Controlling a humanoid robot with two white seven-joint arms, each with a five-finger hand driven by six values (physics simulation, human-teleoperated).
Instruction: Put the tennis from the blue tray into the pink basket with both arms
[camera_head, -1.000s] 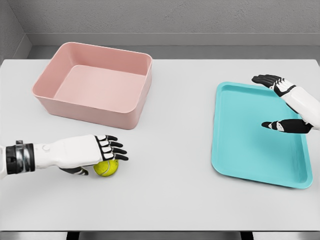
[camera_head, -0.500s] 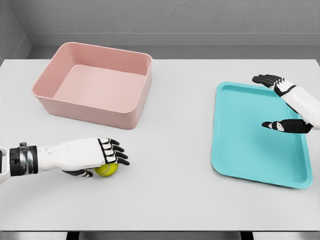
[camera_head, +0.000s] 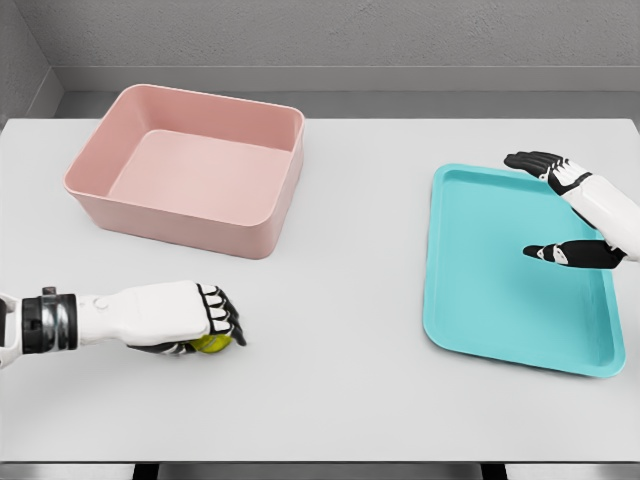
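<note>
One left hand (camera_head: 185, 318) curled on tennis ball (camera_head: 211, 343)

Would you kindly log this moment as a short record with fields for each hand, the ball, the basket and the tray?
left hand: low over the table's near left, fingers curled over the tennis ball
tennis ball: on the table, mostly hidden under the left hand, outside both containers
pink basket: far left, holds nothing
blue tray: right side, nothing lying on it
right hand: over the tray's far right edge, fingers spread, holding nothing
task status: ball not yet in the basket
</note>
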